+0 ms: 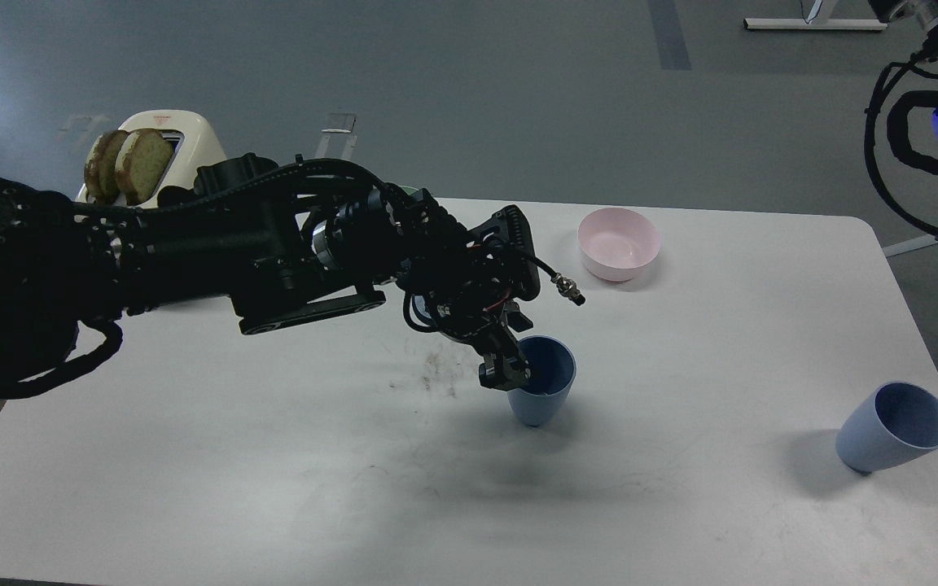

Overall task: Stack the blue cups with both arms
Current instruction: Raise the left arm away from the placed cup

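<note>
One blue cup (549, 389) stands near the table's middle, mouth up and leaning slightly. My left gripper (508, 368) comes in from the left and is opening at the cup's near-left rim, one finger inside and one outside. The second blue cup (892, 427) stands alone at the table's right front, leaning to the right. Only a cabled part of my right arm (937, 122), with a blue-lit wrist ring, shows at the top right, off the table. Its gripper is out of view.
A pink bowl (618, 242) sits at the back of the white table (729, 342). A mint-green bowl (414, 194) is mostly hidden behind my left arm. A cream toaster (180, 150) with bread slices stands at the back left. Dark smudges (436, 370) mark the table.
</note>
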`<state>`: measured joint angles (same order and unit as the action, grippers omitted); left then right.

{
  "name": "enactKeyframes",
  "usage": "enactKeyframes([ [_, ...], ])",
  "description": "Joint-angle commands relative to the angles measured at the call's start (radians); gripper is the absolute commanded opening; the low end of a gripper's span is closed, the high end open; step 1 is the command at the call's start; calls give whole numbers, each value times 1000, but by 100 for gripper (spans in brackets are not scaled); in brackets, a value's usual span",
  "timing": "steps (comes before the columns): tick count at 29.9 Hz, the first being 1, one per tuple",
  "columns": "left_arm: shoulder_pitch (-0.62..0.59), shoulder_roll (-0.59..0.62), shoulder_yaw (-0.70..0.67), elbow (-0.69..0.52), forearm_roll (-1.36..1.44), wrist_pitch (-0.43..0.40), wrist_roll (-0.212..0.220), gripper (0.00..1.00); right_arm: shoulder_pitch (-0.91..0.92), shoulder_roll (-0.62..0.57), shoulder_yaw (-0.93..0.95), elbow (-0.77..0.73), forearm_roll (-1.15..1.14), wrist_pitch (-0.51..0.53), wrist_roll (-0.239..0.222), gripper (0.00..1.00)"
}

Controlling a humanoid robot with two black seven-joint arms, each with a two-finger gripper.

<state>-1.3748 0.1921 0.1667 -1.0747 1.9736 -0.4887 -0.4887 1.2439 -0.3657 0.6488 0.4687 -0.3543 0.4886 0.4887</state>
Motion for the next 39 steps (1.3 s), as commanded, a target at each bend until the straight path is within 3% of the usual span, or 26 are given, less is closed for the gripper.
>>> enactKeyframes([
  [1, -45, 7, -6, -1, -48, 0, 0, 94, -6, -12, 0, 1, 0, 0, 0, 100],
  [8, -150, 75, -44, -1, -257, 0, 0, 97, -18, -78, -1, 33, 0, 0, 0, 100],
  [12, -159, 136, -212, 24, -416, 0, 0, 97, -43, -148, -44, 97, -2, 0, 0, 100],
  [16, -127, 176, -407, 131, -563, 0, 0, 97, -86, -255, -93, 181, -5, 0, 0, 100],
  [21, -81, 175, -504, 313, -812, 0, 0, 97, -142, -349, -97, 241, -47, 0, 0, 100],
  [28, 11, 173, -510, 443, -1252, 0, 0, 97, -253, -464, -97, 335, -94, 0, 0, 100],
  [30, 64, 173, -515, 478, -1378, 0, 36, 98, -282, -502, -97, 366, -142, 0, 0, 100],
  [33, 117, 167, -521, 495, -1491, 0, 64, 98, -311, -542, -97, 408, -216, 0, 0, 100],
  [39, 154, 144, -523, 496, -1547, 0, 62, 98, -376, -663, -97, 537, -435, 0, 0, 100],
])
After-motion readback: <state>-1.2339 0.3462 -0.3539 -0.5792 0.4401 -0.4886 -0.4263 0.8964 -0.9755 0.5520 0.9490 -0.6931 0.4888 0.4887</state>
